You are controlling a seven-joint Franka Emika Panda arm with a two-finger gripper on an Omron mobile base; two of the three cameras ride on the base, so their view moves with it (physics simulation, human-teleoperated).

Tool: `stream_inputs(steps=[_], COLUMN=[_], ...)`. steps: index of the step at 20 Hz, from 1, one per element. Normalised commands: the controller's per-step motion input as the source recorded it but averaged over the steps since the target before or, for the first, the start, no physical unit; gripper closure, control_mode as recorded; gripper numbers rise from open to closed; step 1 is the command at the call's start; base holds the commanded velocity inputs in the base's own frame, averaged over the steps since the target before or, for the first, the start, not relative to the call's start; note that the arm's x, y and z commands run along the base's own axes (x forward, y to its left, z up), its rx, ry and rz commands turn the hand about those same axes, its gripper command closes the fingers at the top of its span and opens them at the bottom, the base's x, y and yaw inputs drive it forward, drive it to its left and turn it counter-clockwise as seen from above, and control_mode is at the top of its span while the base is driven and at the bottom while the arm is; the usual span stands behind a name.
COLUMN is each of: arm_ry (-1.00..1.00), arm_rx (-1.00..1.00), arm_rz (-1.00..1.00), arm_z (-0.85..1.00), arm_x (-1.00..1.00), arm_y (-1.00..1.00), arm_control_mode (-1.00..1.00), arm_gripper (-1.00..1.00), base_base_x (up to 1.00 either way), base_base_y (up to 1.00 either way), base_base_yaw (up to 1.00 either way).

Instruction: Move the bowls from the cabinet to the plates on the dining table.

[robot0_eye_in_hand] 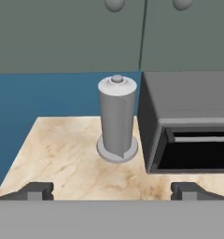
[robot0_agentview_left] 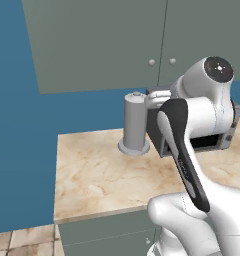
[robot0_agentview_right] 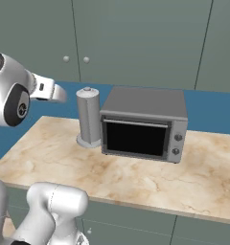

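Two knobs (robot0_agentview_right: 76,59) on shut cabinet (robot0_agentview_right: 136,38) doors; bowls presumably inside, unseen. Your gripper (robot0_eye_in_hand: 112,191) hangs spread wide, empty, facing the paper-towel holder (robot0_eye_in_hand: 117,119) beside the toaster oven (robot0_agentview_right: 144,124). Reach carelessly upward and you'll clip either.

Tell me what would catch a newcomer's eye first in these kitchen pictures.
Probably the grey toaster oven with its dark glass door, standing on the marble-patterned counter. Just to its left stands an upright grey paper towel holder on a round base. Above both, the closed grey-green wall cabinet with two small round knobs spans the blue wall, and the claw hangs open before them.
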Motion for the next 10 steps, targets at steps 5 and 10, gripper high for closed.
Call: stream_inputs(steps=[5, 10], arm_ry=[-0.03, 0.0], arm_rx=[0.06, 0.03], arm_rz=[-0.01, -0.03], arm_z=[0.0, 0.03], arm_x=[0.05, 0.23], arm_y=[0.0, 0.01], arm_control_mode=[-1.0, -1.0], arm_gripper=[-1.0, -1.0], base_base_x=[0.0, 0.0], base_base_y=[0.0, 0.0], base_base_yaw=[0.0, 0.0])
